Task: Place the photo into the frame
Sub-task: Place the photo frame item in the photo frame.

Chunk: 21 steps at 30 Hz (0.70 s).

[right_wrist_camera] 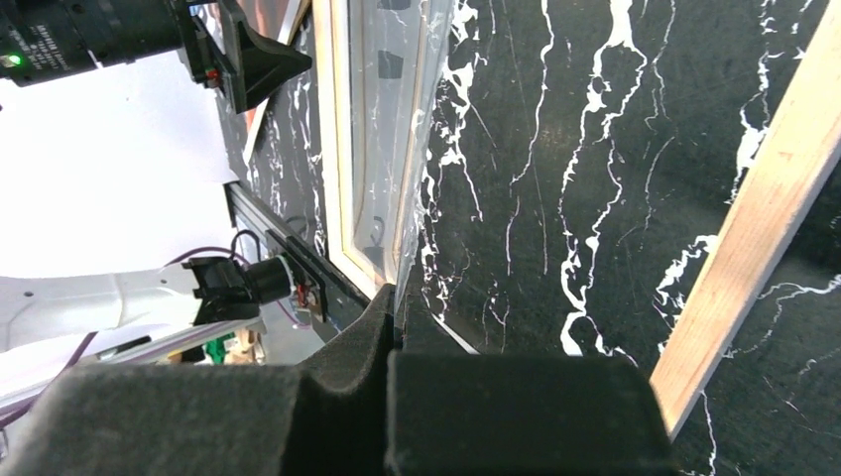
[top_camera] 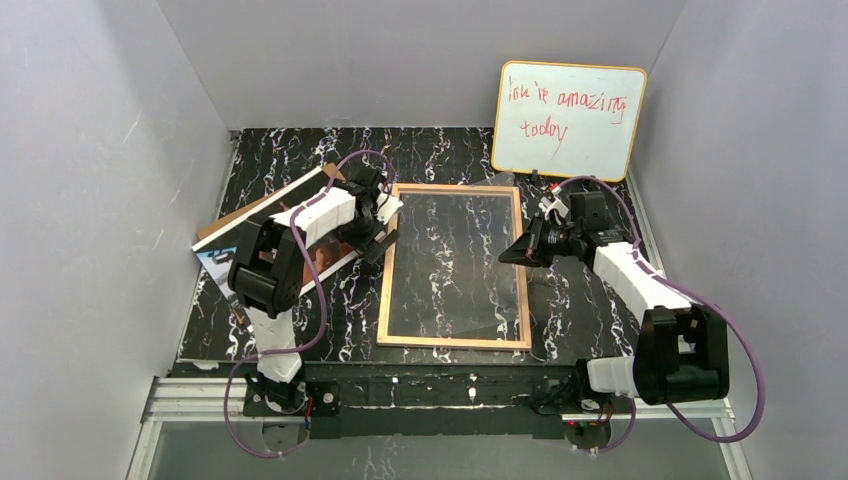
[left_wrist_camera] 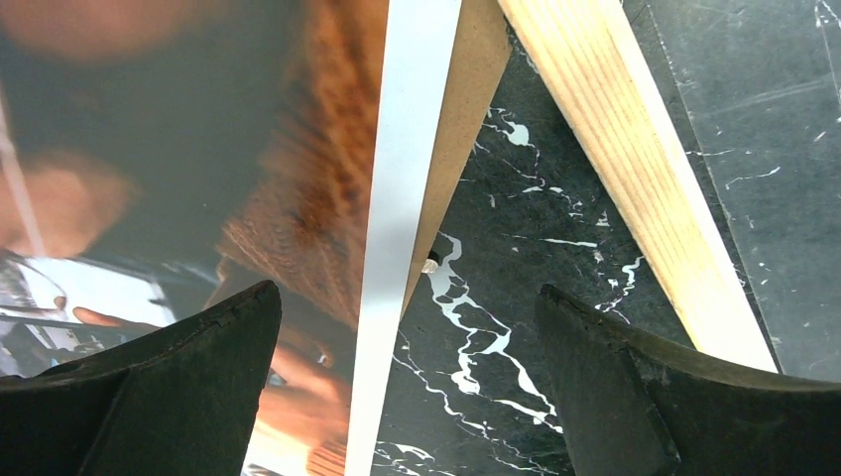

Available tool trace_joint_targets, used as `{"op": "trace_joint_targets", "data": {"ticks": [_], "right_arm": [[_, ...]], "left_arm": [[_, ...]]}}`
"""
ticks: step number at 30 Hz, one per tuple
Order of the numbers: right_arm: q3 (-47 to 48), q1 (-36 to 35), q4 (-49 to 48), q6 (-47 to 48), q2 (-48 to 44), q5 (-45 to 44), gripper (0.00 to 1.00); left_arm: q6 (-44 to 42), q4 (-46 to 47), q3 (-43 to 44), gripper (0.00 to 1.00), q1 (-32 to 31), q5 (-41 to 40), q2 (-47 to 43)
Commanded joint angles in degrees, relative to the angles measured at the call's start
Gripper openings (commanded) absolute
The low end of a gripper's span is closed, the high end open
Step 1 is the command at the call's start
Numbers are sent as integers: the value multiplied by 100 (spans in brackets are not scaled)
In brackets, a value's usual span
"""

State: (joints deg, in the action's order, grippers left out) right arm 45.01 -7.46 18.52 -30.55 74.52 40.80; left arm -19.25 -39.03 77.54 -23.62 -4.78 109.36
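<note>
The photo (left_wrist_camera: 198, 169) lies at nine o'clock of the frame (top_camera: 453, 342). The spread left claw (left_wrist_camera: 407, 293) should pinch its white border alone. The right claw (right_wrist_camera: 390, 317) is pressed together.

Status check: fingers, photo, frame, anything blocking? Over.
Left fingers open over photo's right edge. Right fingers shut at frame's right rail. Photo lies on brown board left of frame, not in. Clear sheet seen over frame.
</note>
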Motion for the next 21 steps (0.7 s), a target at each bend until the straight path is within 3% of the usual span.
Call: {"op": "trace_joint_targets", "data": {"ticks": [1, 21], "right_arm": [[-200, 13, -680, -394, 8, 636, 1], [-328, -1, -2243, -1859, -430, 1370, 1]], "left_arm": [[79, -40, -109, 98, -28, 143, 31], [203, 61, -207, 98, -56, 410, 60]]}}
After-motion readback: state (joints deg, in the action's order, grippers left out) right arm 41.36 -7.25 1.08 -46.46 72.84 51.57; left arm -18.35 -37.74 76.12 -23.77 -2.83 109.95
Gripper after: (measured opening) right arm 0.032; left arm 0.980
